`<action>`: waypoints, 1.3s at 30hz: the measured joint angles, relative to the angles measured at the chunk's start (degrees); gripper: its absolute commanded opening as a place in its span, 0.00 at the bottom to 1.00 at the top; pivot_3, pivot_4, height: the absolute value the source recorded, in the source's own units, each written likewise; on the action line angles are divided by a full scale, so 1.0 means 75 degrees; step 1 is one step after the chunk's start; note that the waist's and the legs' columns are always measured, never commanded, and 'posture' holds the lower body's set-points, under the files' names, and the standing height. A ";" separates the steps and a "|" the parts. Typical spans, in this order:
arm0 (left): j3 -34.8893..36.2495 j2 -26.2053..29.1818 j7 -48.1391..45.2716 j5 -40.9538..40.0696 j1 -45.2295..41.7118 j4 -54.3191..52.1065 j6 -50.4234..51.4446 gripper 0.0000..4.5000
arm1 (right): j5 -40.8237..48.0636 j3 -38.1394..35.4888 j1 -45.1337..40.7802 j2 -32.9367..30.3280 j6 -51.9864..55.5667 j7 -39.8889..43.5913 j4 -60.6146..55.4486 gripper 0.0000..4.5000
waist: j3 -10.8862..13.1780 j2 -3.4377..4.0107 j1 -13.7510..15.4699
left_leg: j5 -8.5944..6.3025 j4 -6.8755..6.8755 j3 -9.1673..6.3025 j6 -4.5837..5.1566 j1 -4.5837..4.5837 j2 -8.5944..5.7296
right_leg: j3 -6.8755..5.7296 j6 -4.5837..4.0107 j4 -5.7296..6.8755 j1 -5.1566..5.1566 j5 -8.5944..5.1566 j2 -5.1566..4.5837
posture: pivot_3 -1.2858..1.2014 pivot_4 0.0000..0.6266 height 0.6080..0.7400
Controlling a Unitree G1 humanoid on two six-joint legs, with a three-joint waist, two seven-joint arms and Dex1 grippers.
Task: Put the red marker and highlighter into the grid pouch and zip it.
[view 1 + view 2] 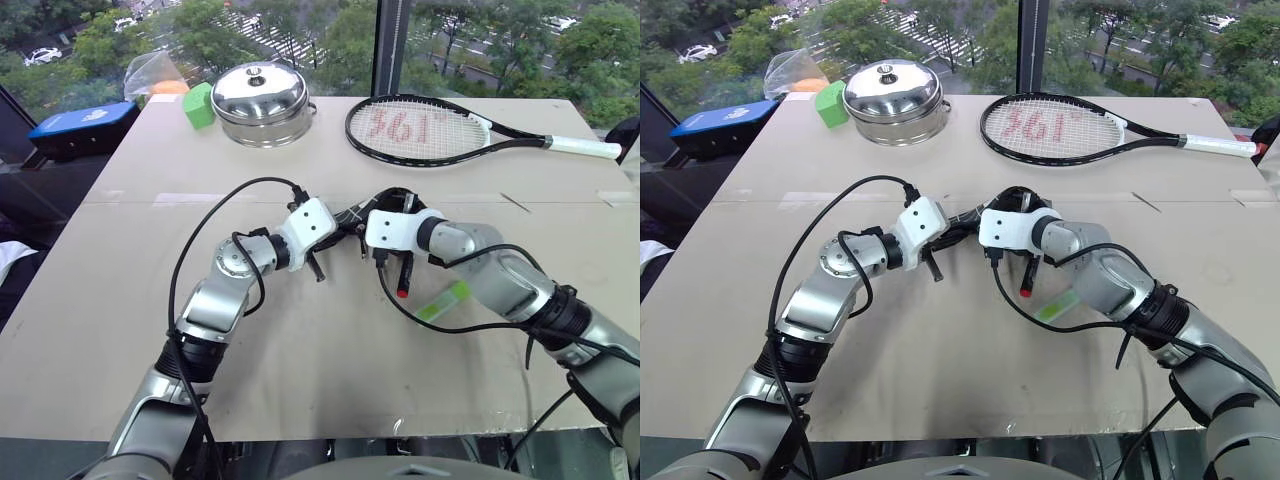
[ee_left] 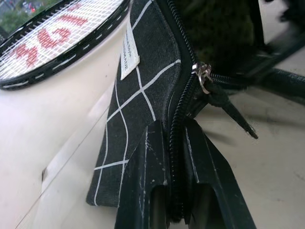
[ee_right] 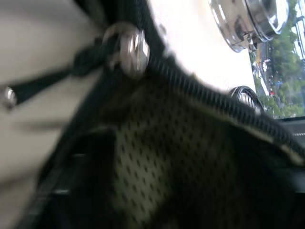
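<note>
Left fingers [image 2: 157, 191] clamped on grid pouch [image 2: 138, 109]

You see the grid pouch [image 2: 138, 95] in matt woven cloth with a shiny metal zip slider; the pot lid [image 1: 258, 92] gleams polished steel; the worktop [image 1: 300, 340] looks matt cardboard.

Bright daylight through windows behind tabletop [image 1: 120, 300]; soft shadows under arms; glare on steel pot lid [image 1: 259, 90]; right wrist view blurred, dark.
</note>
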 measured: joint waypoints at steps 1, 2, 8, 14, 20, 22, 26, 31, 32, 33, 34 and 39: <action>0.0019 0.0019 0.0022 0.0001 -0.0002 0.0048 -0.0003 0.00 | 0.0186 -0.0342 0.0205 0.0001 0.0321 0.0176 -0.0335 0.98 | 0.0000 -0.0001 0.0011 | 0.0000 0.0000 -0.0003 -0.0001 0.0000 0.0005 | -0.0004 0.0000 0.0001 0.0002 0.0000 0.0000 | 0.52 0.24 1.00; 0.0044 0.0043 0.0044 0.0002 -0.0017 0.0128 -0.0007 0.00 | 0.0432 -0.0718 0.0384 0.0034 0.0730 0.0325 -0.0650 0.98 | 0.0000 0.0000 0.0011 | 0.0000 0.0000 -0.0001 -0.0001 0.0000 0.0004 | -0.0004 -0.0001 0.0002 0.0001 0.0001 0.0000 | 0.52 0.24 1.00; 0.0285 0.0100 0.0223 0.0003 -0.0209 0.0797 -0.0103 0.00 | 0.2371 -0.3830 0.1236 0.1200 0.5169 0.0699 -0.3566 0.98 | -0.0004 -0.0004 0.0068 | -0.0017 0.0001 -0.0012 0.0028 0.0002 0.0006 | -0.0013 -0.0003 0.0006 0.0006 0.0002 0.0001 | 0.52 0.24 1.00; 0.0325 0.0073 0.0305 0.0001 -0.0323 0.0964 -0.0219 0.00 | 0.2504 -0.4235 0.2014 0.2821 0.7761 -0.0521 -0.4196 0.98 | -0.0005 -0.0005 0.0063 | -0.0019 0.0001 -0.0006 0.0031 0.0000 -0.0003 | -0.0007 -0.0005 0.0010 0.0002 0.0002 -0.0003 | 0.52 0.24 1.00; 0.0322 0.0088 0.0308 0.0003 -0.0317 0.0957 -0.0248 0.00 | 0.1935 -0.3937 0.2321 0.3965 0.8078 -0.2184 -0.2969 0.98 | -0.0006 -0.0007 0.0021 | 0.0001 0.0001 -0.0006 -0.0002 0.0001 -0.0009 | -0.0006 -0.0004 0.0008 0.0003 0.0002 -0.0002 | 0.52 0.24 1.00; 0.0321 0.0107 0.0302 0.0005 -0.0315 0.0956 -0.0255 0.00 | 0.1885 -0.3836 0.2422 0.3975 0.7932 -0.2365 -0.2796 0.87 | -0.0006 -0.0007 0.0018 | 0.0001 0.0001 -0.0005 -0.0002 0.0001 -0.0010 | -0.0005 -0.0004 0.0006 0.0003 0.0002 -0.0003 | 0.52 0.24 1.00; 0.0294 0.0128 0.0281 0.0008 -0.0313 0.0923 -0.0275 0.00 | 0.1883 -0.3461 0.2410 0.4064 0.7649 -0.2670 -0.2581 0.55 | -0.0016 -0.0021 -0.0045 | 0.0002 0.0000 -0.0008 -0.0004 0.0012 -0.0006 | -0.0004 -0.0003 0.0011 0.0006 0.0001 0.0001 | 0.52 0.24 1.00; 0.0290 0.0150 0.0280 0.0008 -0.0273 0.0799 -0.0276 0.00 | 0.2034 -0.3274 0.2412 0.4043 0.7602 -0.2680 -0.2590 0.06 | -0.0016 -0.0021 -0.0012 | -0.0008 0.0002 -0.0013 0.0014 0.0012 -0.0002 | -0.0004 -0.0003 0.0011 0.0011 0.0002 -0.0005 | 0.52 0.24 1.00; 0.0290 0.0160 0.0279 0.0007 -0.0258 0.0777 -0.0276 0.00 | 0.2044 -0.3279 0.2407 0.4020 0.7635 -0.2682 -0.2606 0.06 | -0.0017 -0.0023 -0.0004 | -0.0008 0.0004 -0.0014 0.0014 0.0012 -0.0002 | -0.0004 -0.0003 0.0010 0.0013 0.0002 -0.0007 | 0.52 0.24 1.00; 0.0289 0.0173 0.0278 0.0007 -0.0236 0.0776 -0.0276 0.00 | 0.2119 -0.3285 0.2371 0.3910 0.7779 -0.2681 -0.2687 0.06 | -0.0016 -0.0022 0.0018 | -0.0007 0.0005 -0.0017 0.0013 0.0010 -0.0004 | 0.0000 -0.0003 0.0010 0.0013 0.0002 -0.0011 | 0.52 0.24 1.00; 0.0290 0.0176 0.0280 0.0007 -0.0228 0.0776 -0.0276 0.00 | 0.2137 -0.3289 0.2352 0.3819 0.7864 -0.2679 -0.2749 0.06 | -0.0015 -0.0020 0.0039 | -0.0006 0.0005 -0.0019 0.0012 0.0007 -0.0005 | 0.0000 -0.0003 0.0008 0.0013 0.0002 -0.0013 | 0.52 0.24 1.00; 0.0295 0.0211 0.0307 0.0007 -0.0082 0.0765 -0.0232 0.00 | 0.2550 -0.3683 0.1906 0.2248 0.8384 -0.2184 -0.3507 0.06 | -0.0009 -0.0013 0.0078 | 0.0004 0.0001 -0.0015 -0.0005 -0.0004 -0.0010 | 0.0002 -0.0003 0.0002 0.0005 0.0001 -0.0010 | 0.52 0.24 1.00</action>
